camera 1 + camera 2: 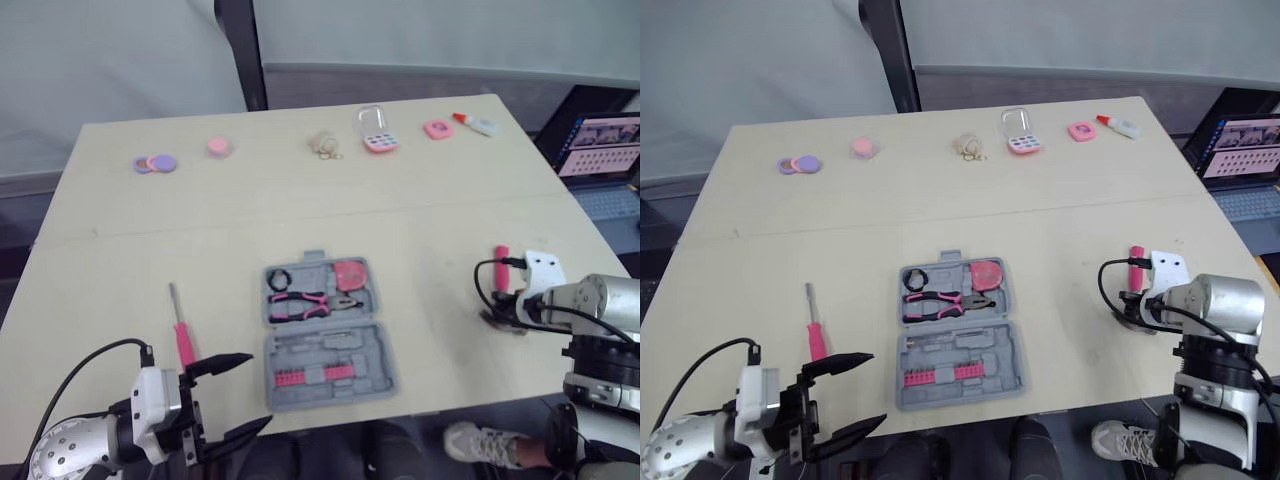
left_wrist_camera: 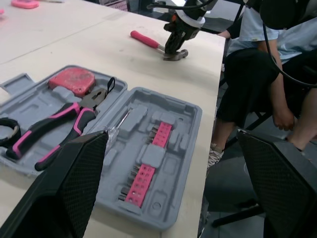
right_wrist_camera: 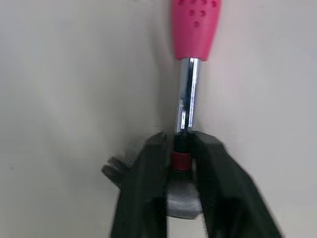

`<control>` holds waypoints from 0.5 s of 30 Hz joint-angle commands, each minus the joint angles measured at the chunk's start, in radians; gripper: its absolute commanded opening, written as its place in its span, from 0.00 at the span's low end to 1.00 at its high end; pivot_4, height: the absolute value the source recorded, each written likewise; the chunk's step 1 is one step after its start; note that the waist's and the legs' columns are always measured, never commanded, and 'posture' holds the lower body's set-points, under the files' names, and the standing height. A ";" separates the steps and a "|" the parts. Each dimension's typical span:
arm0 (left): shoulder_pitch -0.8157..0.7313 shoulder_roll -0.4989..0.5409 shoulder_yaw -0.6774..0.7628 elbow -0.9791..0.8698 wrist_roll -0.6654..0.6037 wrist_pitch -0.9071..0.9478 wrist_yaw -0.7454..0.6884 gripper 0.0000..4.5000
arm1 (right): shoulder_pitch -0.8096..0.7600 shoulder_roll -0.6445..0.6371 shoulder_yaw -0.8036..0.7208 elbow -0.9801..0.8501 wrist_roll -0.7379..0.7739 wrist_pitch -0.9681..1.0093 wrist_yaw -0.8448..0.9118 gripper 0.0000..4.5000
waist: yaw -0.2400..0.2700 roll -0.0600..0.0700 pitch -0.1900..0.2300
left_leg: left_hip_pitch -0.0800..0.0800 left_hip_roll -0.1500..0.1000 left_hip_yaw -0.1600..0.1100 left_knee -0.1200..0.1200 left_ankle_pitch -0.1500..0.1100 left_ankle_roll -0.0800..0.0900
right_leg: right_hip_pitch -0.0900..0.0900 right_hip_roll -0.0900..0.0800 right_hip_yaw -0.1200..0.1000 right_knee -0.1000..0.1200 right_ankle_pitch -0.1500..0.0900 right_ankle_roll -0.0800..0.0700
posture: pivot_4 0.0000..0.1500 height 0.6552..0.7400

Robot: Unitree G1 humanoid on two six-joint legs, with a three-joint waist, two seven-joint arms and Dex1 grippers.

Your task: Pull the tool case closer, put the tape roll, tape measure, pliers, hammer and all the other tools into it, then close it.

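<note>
- At the near left corner, find the left gripper (image 1: 258, 389) spread wide and empty, tips aimed toward the case (image 1: 380, 385). Risks shoving the near half askew if swung across low.
- Just beyond it, note the screwdriver (image 1: 183, 335) flat on the table (image 1: 300, 200), left of the case and apart from it. Thin and low, so likely to roll or skid out of a shallow pinch. Better taken square across the pink handle.
- In the middle, see the case open flat near the front edge, with tape roll (image 1: 278, 279), pliers (image 1: 305, 305) and tape measure (image 1: 349, 273) seated in the far half and bits (image 1: 300, 376) in the near half. Looks close enough to load.
- Beware setting anything on top of the pliers: would sit proud and stop the lid from closing.
- To the right, well apart from the case, find the hammer (image 3: 193, 25) lying on the table, with the right gripper (image 3: 181, 146) clamped on the bare neck just beside the head and the handle pointing away.
- Judged to be the hammer pickup.
- Expect trouble from that slim round neck: could twist between the fingers on lifting and let the handle swing down.
- Could then clip the case rim on the way across, jolt the seated tools loose, or land crooked. Cannot tell which recess suits the hammer.
- Lift slowly, carry high, lower level.
</note>
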 commanded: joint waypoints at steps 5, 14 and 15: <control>-0.005 0.005 0.035 0.006 -0.046 -0.011 -0.021 1.00 | 0.021 0.009 -0.021 -0.025 -0.002 0.020 -0.001 0.00 | -0.002 0.000 0.000 | 0.000 0.000 -0.001 0.000 0.000 0.000 | 0.000 0.001 0.000 0.000 0.000 0.000 | 1.00 1.00; -0.086 0.035 0.052 -0.016 -0.078 0.054 0.006 1.00 | 0.044 -0.046 0.033 -0.105 0.038 0.020 0.036 0.00 | -0.003 0.001 0.000 | 0.000 0.000 -0.001 -0.001 0.000 0.000 | -0.001 0.000 0.000 0.000 0.000 0.000 | 1.00 1.00; -0.093 0.037 0.057 -0.013 -0.080 0.058 0.008 1.00 | 0.045 -0.072 0.056 -0.125 0.058 0.020 0.051 0.00 | -0.004 0.001 0.001 | 0.000 0.000 -0.001 -0.001 0.000 0.000 | -0.001 0.000 0.000 0.000 0.000 0.000 | 1.00 1.00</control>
